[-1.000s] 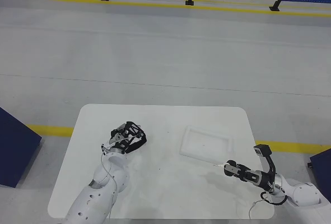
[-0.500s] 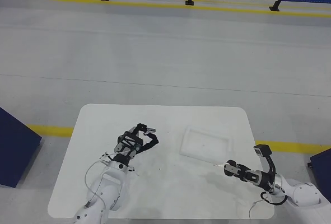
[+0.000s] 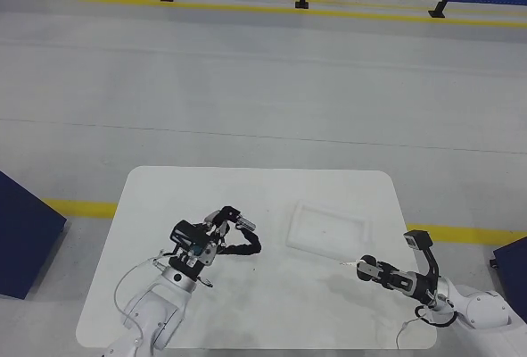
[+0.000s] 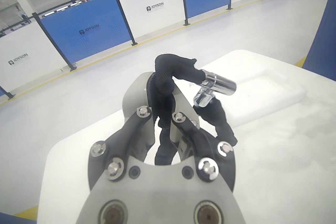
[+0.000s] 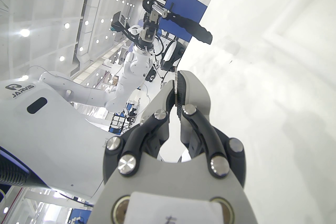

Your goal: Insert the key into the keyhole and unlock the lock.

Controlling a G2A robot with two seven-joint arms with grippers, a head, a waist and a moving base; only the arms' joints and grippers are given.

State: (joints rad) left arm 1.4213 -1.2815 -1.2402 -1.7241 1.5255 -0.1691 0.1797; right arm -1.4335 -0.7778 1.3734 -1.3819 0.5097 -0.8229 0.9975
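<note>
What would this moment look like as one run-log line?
left end effector: shut on lock, held up | right end effector: shut on key | key and lock: apart, key not yet inserted

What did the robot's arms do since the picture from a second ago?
The left hand, gripping the black cable lock all along, swung it toward the middle of the table, nearer the white tray, and the cable loop opened out. The right hand stayed put, pinching the key. The tray did not move.
</note>
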